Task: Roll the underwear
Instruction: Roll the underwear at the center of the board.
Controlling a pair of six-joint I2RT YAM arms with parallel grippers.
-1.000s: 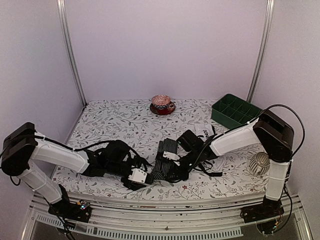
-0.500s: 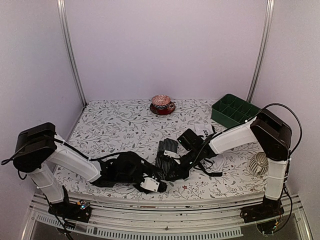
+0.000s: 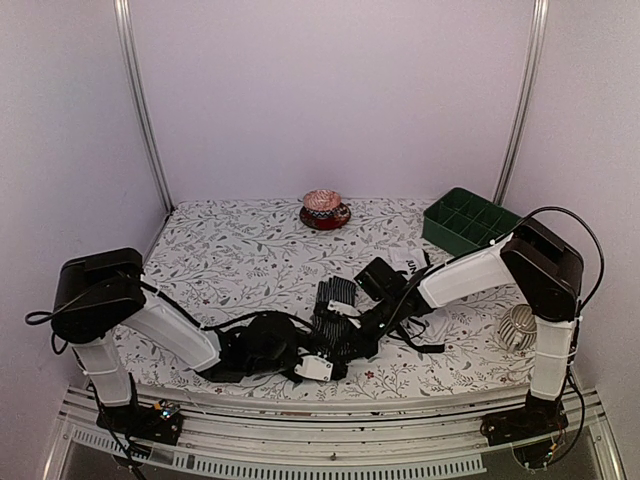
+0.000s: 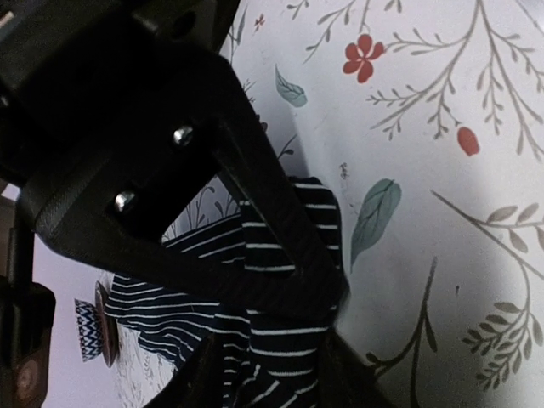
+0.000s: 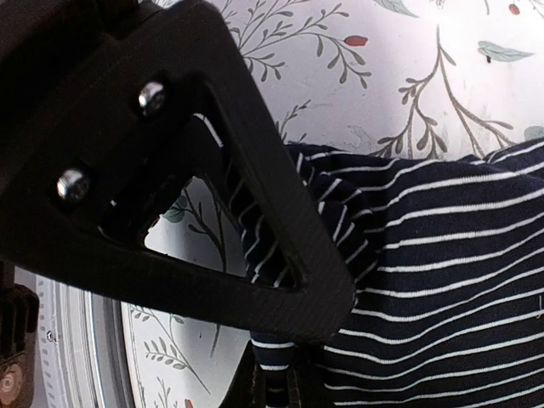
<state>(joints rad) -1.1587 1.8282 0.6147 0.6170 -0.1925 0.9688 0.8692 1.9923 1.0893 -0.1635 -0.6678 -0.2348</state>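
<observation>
The black striped underwear [image 3: 335,302] lies bunched near the table's front edge, between both arms. My left gripper [image 3: 322,362] sits at its near end. In the left wrist view a fold of the striped underwear [image 4: 183,293] fills the gap of the left gripper [image 4: 280,340], with both fingers against the cloth. My right gripper [image 3: 347,343] meets the same garment from the right. In the right wrist view the right gripper [image 5: 293,361] is shut on an edge of the striped underwear [image 5: 442,255]. The white underwear [image 3: 410,263] lies behind the right forearm, mostly hidden.
A green compartment tray [image 3: 470,220] stands at the back right. A red bowl [image 3: 324,212] sits at the back centre. A white ribbed ball [image 3: 518,326] rests by the right arm's base. The floral tablecloth [image 3: 230,250] covers the table.
My left arm has slid right along the front edge to the striped underwear's near end, and its jaws have narrowed round the cloth. The right arm has barely moved.
</observation>
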